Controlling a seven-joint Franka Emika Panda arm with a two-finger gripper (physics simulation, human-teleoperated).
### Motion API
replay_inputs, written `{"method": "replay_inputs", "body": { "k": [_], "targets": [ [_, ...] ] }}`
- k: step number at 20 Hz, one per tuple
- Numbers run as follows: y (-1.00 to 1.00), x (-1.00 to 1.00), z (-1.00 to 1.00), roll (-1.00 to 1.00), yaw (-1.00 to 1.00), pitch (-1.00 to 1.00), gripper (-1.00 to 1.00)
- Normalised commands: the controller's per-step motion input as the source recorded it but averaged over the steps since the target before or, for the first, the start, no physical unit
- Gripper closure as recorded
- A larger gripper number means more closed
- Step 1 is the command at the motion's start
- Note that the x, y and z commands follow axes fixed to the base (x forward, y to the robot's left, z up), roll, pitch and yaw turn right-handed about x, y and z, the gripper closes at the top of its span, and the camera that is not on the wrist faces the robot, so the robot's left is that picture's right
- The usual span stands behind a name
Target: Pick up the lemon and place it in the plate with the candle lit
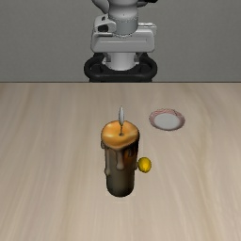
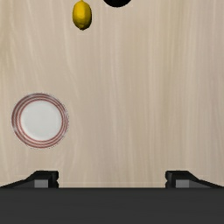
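In the exterior view the lemon (image 1: 145, 165) lies on the wooden table (image 1: 47, 141), just beside the foot of the tall dark candle (image 1: 120, 155) on the exterior view's right, whether touching it I cannot tell; the plate (image 1: 168, 120) sits empty, apart from both and nearer the robot (image 1: 120, 38); the candle stands on the bare table, not in the plate, and whether its wick burns I cannot say; so nothing of the task looks done: the lemon is neither grasped nor lifted, and reach, grasp, carry and release are all left; the table runs wide and bare all round, its far edge lying by the robot's base, so there is ample room, the candle being the one tall obstacle. In the wrist view the gripper (image 2: 112, 179) hangs above the table with its fingers spread wide and nothing between them; the plate (image 2: 39, 120) lies nearer the fingertips and the lemon (image 2: 81, 14) well beyond it, with a dark rounded shape (image 2: 118, 3) just beside the fruit, which I take for the candle; bare wood lies between the gripper and the lemon, so the way there looks open; the close candle likely calls for a descent that keeps the fingers off the wax.
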Motion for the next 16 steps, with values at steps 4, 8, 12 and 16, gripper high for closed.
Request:
{"method": "replay_inputs", "body": {
  "k": [4, 8, 12, 16],
  "targets": [
    [0.00, 0.00, 0.00, 0.00, -0.45, 0.00, -1.00],
    [0.00, 0.00, 0.00, 0.00, -0.45, 0.00, -1.00],
    [0.00, 0.00, 0.00, 0.00, -0.45, 0.00, -1.00],
    [0.00, 0.00, 0.00, 0.00, -0.45, 0.00, -1.00]
  ]
}}
